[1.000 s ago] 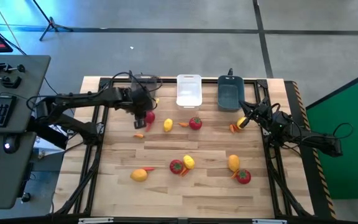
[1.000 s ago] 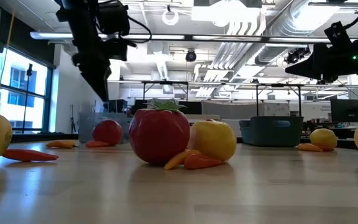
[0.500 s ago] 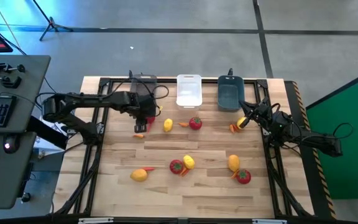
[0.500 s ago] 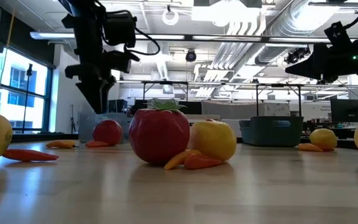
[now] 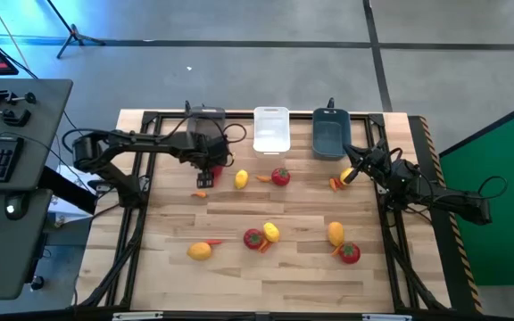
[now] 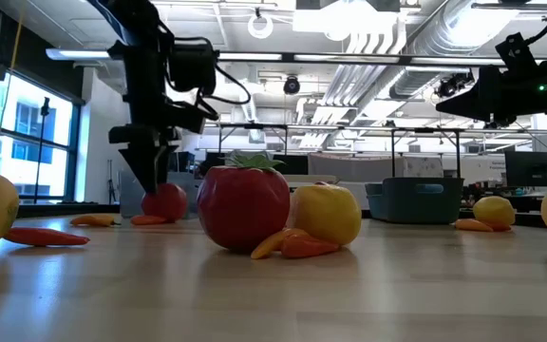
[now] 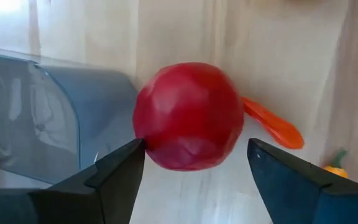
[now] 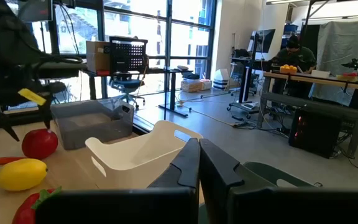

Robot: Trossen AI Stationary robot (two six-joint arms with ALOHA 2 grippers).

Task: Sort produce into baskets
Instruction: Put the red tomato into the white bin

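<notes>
A red tomato [image 7: 188, 115] rests on the wooden table just in front of the smoky grey basket [image 7: 36, 112]. My left gripper [image 7: 194, 168] points down over it, open, with one finger on either side and a little above it [image 6: 150, 166]. In the high view the gripper [image 5: 211, 168] hides most of this tomato. An orange carrot piece [image 7: 272, 121] lies beside the tomato. The white basket [image 5: 271, 129] and the dark teal basket [image 5: 330, 132] stand along the far edge. My right gripper [image 8: 199, 163] waits shut at the table's right side [image 5: 351, 174].
Loose produce lies around: a lemon [image 5: 241, 179], a tomato [image 5: 280, 176], a carrot [image 5: 201, 193], and a tomato with a lemon mid-table [image 5: 262, 236]. A lemon [image 5: 202, 251] lies near front left; a lemon [image 5: 335, 234] and a tomato [image 5: 350, 253] lie front right.
My left gripper has come down toward the tomato by the grey basket, shifting a little toward the far edge, and its fingers have spread open. The tomato has stayed in place.
</notes>
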